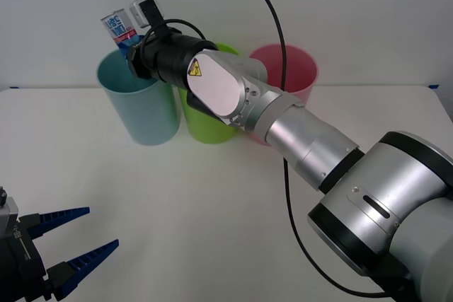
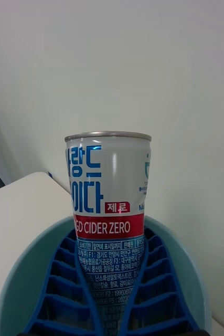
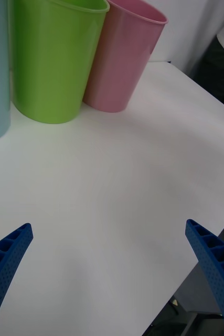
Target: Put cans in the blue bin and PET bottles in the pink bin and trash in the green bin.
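Can (image 2: pixel 107 210): clenched in right claw (image 2: pixel 109 294), poised tilted above the blue bin (image 1: pixel 138 107) rim; release advisable only once centred over the opening; left claw (image 1: pixel 71 249) spread, idle over the bench (image 1: pixel 212 196).

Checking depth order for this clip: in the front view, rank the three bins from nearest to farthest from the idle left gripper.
From the left gripper, open at the table's near left corner:
1. The blue bin, leftmost in the row, under the can held by the right gripper.
2. The green bin, in the middle.
3. The pink bin, on the right.
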Robot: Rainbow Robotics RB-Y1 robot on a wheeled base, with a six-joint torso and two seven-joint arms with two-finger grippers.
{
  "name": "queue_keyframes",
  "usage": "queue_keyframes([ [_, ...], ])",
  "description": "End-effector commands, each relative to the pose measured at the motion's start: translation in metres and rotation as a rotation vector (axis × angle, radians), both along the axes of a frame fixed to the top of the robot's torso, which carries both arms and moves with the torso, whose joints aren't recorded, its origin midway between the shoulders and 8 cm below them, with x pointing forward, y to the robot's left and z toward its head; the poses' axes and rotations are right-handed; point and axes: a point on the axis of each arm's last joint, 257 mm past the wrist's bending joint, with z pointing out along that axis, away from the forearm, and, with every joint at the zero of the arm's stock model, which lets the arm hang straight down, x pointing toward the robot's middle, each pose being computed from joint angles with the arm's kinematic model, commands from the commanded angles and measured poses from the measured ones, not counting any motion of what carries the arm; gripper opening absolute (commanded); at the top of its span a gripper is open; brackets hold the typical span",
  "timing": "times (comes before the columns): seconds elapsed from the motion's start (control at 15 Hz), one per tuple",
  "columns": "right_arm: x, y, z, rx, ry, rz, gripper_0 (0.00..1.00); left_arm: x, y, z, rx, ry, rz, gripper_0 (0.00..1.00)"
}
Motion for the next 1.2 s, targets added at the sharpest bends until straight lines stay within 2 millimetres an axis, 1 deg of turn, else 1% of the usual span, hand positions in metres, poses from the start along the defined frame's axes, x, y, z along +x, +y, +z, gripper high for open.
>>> queue_keyframes([
  [0.07, -0.0005, 0.0006, 0.0000, 0.000, 0.001, 0.002, 0.00, 0.0000, 0.0000, 0.0000, 0.000, 0.000, 0.000, 1.00],
  [0.53, -0.0010, 0.0009, -0.0006, 0.005, 0.006, 0.003, 0.00, 0.0000, 0.0000, 0.0000, 0.000, 0.000, 0.000, 1.00],
  [0.87, -0.0015, 0.0020, 0.0025, 0.007, -0.002, 0.005, 0.00, 0.0000, 0.0000, 0.0000, 0.000, 0.000, 0.000, 1.00],
  [1.0, -0.0022, 0.0024, 0.0006, 0.003, -0.002, 0.007, 0.01, 0.0000, 0.0000, 0.0000, 0.000, 0.000, 0.000, 1.00],
  [1.07, -0.0022, 0.0024, 0.0006, 0.003, -0.002, 0.007, 0.12, 0.0000, 0.0000, 0.0000, 0.000, 0.000, 0.000, 1.00],
  [1.13, -0.0018, 0.0023, 0.0022, 0.004, -0.005, 0.007, 0.42, 0.0000, 0.0000, 0.0000, 0.000, 0.000, 0.000, 1.00],
  [1.2, -0.0029, 0.0033, 0.0029, 0.003, -0.009, 0.010, 0.63, 0.0000, 0.0000, 0.0000, 0.000, 0.000, 0.000, 1.00],
])
